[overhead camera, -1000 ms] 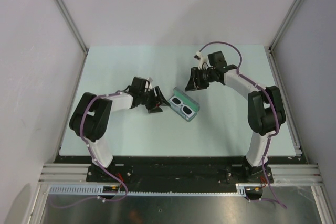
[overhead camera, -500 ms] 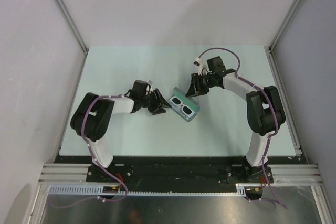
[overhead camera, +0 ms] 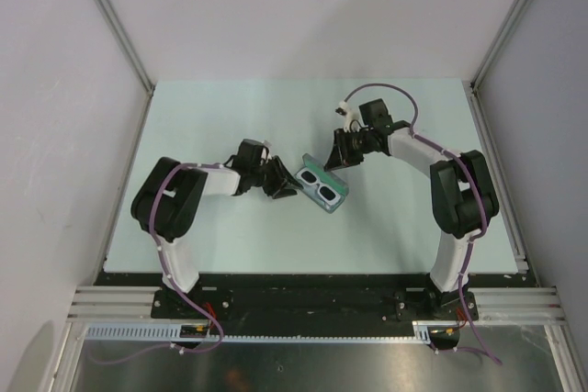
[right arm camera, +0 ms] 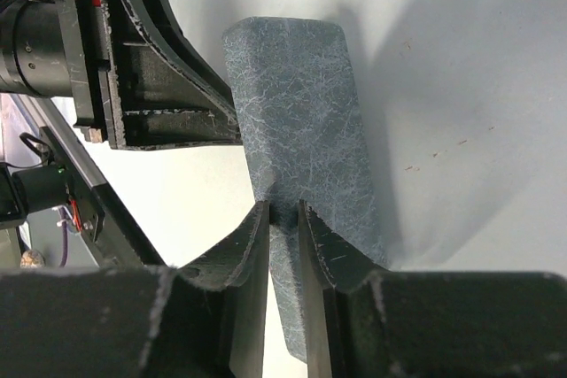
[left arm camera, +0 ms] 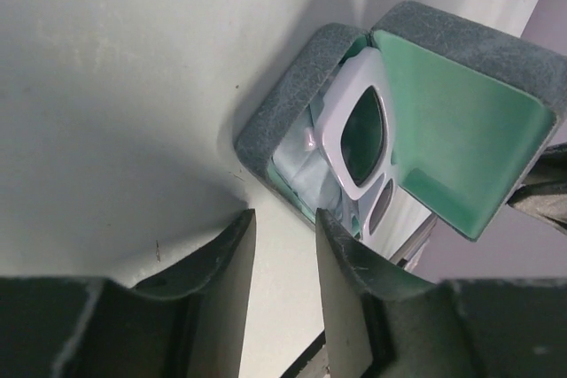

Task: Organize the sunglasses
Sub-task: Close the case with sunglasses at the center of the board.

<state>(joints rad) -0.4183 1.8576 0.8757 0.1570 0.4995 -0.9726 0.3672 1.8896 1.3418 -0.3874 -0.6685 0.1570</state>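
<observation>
Left jaws by case (left arm camera: 282,105), sunglasses (left arm camera: 356,146) half-hidden

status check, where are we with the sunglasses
Left end effector open, empty, beside felt case. Right end effector touching the lid. Sunglasses inside, lid up. No obstruction seen.

Pale, perhaps greenish table (overhead camera: 230,236) carries felt case (left arm camera: 266,126).

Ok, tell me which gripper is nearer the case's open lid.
Right. The right gripper touches the lid at its edge; the left gripper sits open beside the case base, off the lid.
</observation>
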